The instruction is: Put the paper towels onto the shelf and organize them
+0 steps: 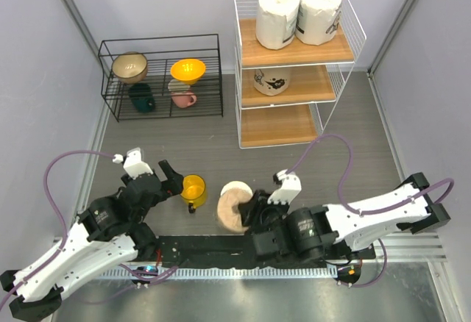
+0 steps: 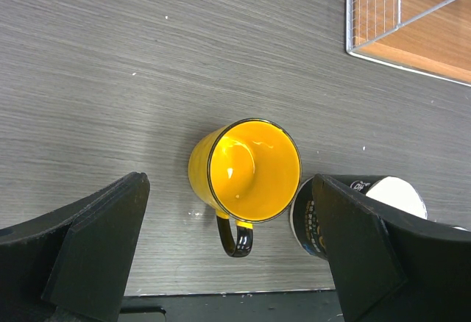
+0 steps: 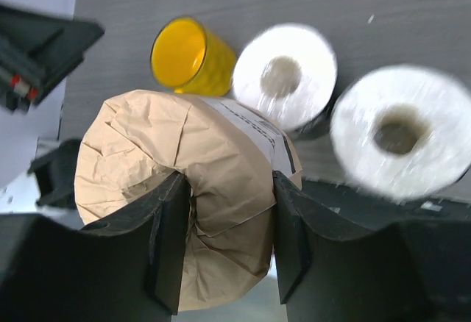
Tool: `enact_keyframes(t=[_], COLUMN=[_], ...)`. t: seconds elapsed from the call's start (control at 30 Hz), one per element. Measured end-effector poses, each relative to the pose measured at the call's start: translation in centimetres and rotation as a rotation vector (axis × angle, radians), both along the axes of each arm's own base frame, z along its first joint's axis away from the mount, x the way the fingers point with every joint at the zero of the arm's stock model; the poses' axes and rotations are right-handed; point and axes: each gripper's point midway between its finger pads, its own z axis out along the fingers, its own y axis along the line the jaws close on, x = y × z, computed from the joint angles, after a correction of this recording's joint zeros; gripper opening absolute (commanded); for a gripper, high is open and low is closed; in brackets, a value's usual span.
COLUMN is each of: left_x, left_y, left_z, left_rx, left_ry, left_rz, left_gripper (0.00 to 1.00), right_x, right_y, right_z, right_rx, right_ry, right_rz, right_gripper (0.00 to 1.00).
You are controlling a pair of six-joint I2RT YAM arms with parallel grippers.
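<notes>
Left arm extends forward, low; left gripper has its jaws spread wide. Right arm bends inward; right gripper is clamped on the beige roll.

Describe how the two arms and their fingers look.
The left arm and right arm have white shells with black joints. A purple cable loops off each. Their fingers are thick, matt-black wedges.
</notes>
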Motion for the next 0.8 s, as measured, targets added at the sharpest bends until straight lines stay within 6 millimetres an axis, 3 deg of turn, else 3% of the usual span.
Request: enact_keyframes(t=[0.2, 0.37, 0.67, 0.8], left_x=[0.1, 0.1, 0.1, 0.1], left_y=[-0.1, -0.1, -0.1, -0.1], left_z=[-0.2, -0.2, -0.2, -0.2], left_rx=[0.011, 0.014, 0.012, 0.013], left_ry=[0.008, 0.01, 0.01, 0.01], left_rz=[0.0, 0.0, 0.0, 0.0], left_gripper=[1.0, 1.0, 1.0, 1.0], right_x=[8.0, 13.0, 19.6, 21.7], right_y=[-3.6, -7.0, -12.7, -15.1], right_z=[2.3, 4.5, 7.5, 9.4], right_rx=[-0.013, -0.05, -0.194, -0.227], right_ry=[-0.064, -0.131, -0.188, -0.203], right_rz=[-0.158, -0.259, -0.391, -0.432], right_gripper=[0.29, 0.31, 0.31, 0.31])
